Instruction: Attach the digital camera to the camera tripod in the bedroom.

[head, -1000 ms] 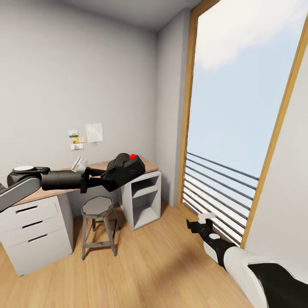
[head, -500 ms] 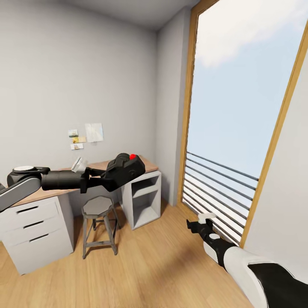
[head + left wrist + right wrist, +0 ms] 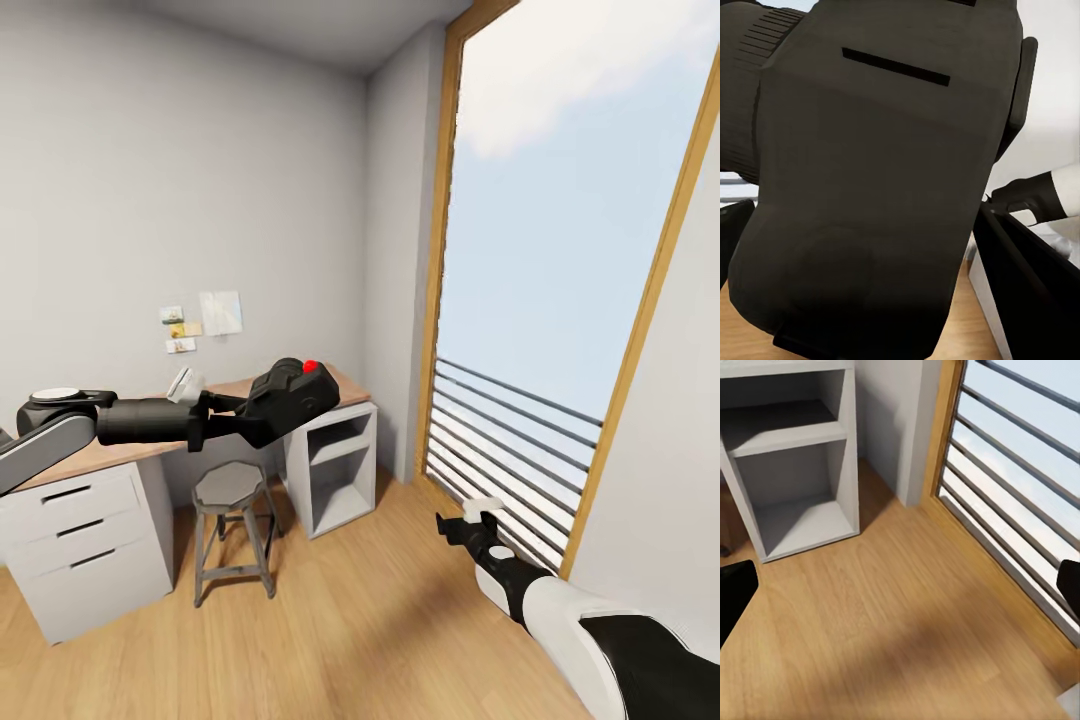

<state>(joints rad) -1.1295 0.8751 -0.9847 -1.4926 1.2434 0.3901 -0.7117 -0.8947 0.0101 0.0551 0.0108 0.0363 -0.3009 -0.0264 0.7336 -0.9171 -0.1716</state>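
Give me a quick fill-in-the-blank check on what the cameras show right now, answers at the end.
1. The digital camera is held by the ____ gripper.
2. The button on top of the camera is ____.
3. A stool stands on the wood floor in front of the ____.
4. The right gripper hangs low near the window railing, holding ____.

Missing words: left; red; desk; nothing

It was a small home study or bedroom corner: a wood-topped white desk with drawers (image 3: 85, 520), a round grey metal stool (image 3: 232, 485), paper notes pinned on the pale grey wall (image 3: 200, 318), light wood plank floor (image 3: 360, 620), and a tall wood-framed window with railing bars (image 3: 530, 440)
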